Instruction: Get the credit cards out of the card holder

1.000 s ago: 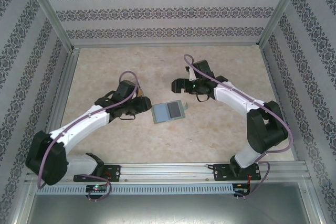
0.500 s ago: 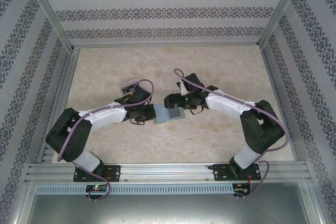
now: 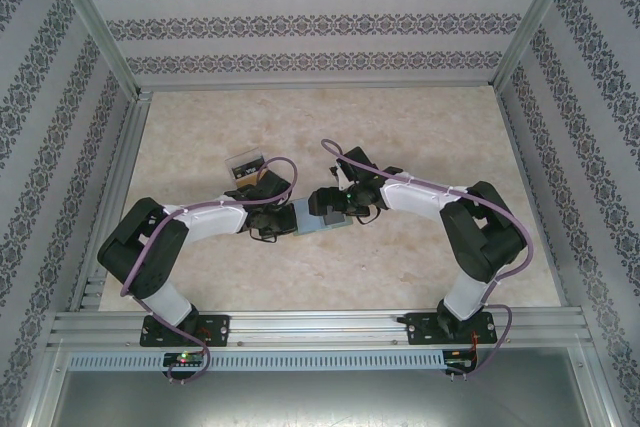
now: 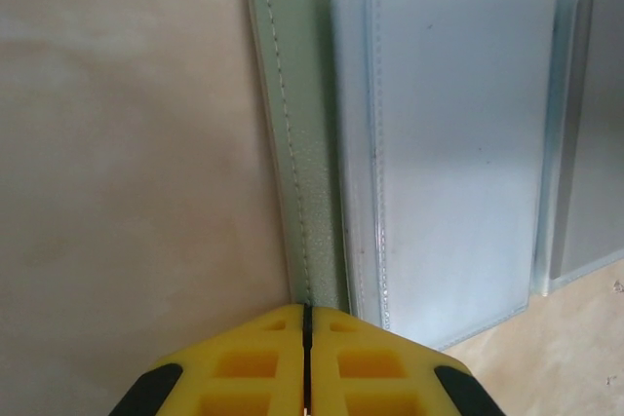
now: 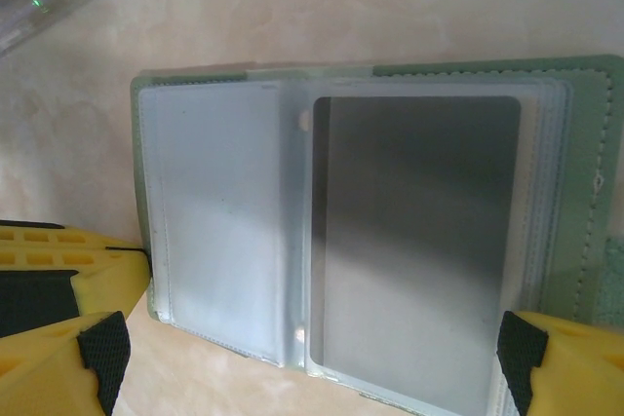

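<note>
2 arms bent inward, grippers facing each other near the centre.
In the top view the left arm point(image 3: 215, 219) goes up from its base at 7 o'clock, folds at the elbow and lies low, pointing to 3 o'clock. The left gripper point(image 4: 306, 311) has its 2 yellow fingers pressed together without a gap. The right arm point(image 3: 420, 192) folds at 4 o'clock and points to 9 o'clock. The right gripper point(image 5: 312, 358) has its jaws spread wide.
</note>
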Controlling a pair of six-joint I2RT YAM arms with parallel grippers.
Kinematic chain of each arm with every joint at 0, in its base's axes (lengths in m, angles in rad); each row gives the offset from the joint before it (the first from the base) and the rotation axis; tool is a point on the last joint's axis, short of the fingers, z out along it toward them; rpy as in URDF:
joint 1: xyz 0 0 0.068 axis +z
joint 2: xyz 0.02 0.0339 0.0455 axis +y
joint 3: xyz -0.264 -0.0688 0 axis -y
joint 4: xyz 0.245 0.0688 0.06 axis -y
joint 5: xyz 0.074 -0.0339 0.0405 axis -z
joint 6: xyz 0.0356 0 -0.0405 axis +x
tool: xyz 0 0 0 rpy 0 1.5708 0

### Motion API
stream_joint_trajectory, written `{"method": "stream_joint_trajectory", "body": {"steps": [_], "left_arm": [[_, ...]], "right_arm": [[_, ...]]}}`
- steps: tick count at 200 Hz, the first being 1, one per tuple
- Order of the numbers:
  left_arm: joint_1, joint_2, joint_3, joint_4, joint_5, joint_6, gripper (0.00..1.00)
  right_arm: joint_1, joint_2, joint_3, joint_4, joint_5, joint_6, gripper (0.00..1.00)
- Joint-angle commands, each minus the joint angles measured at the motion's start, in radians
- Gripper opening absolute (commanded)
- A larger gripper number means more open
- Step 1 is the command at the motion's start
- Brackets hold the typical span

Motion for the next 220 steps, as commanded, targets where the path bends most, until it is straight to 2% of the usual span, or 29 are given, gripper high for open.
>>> {"method": "stream_joint_trajectory", "body": {"steps": [1, 53, 180, 198, 220], "left_arm": [[-0.014, 0.021, -0.013, 0.027, 0.005, 0.005, 0.09], [-0.016, 0.034, -0.021, 0.031, 0.008, 0.003, 0.07], [-0.026, 0.059, -0.009, 0.039, 0.021, 0.001, 0.05], [-0.026, 0.06, -0.007, 0.035, 0.019, 0.001, 0.05], [-0.026, 0.059, -0.004, 0.03, 0.017, 0.003, 0.05]], "right_arm": [[0.005, 0.013, 0.01, -0.012, 0.024, -0.002, 0.98], [0.02, 0.043, 0.016, -0.014, 0.011, 0.001, 0.98], [-0.02, 0.037, 0.013, 0.097, -0.198, 0.128, 0.98], [-0.021, 0.029, 0.014, 0.086, -0.185, 0.122, 0.98], [-0.017, 0.016, 0.029, 0.02, -0.105, 0.074, 0.98]]}}
